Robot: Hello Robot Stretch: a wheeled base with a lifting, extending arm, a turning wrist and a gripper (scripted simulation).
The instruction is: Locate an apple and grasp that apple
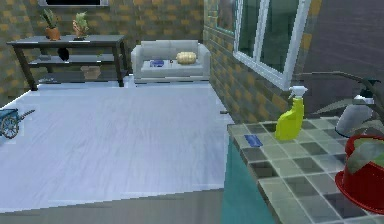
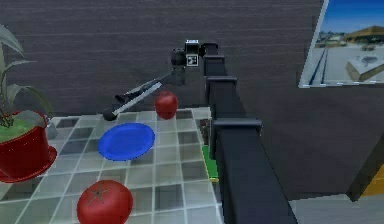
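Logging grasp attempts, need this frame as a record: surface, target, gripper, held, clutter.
surface: tiled counter
target: red apple on the counter, beyond the blue plate
gripper: gripper left of the apple in the arm side view; contact cannot be told
held: cannot tell
other fruit: second red round fruit at the counter's near edge
clutter: red potted plant, yellow spray bottle
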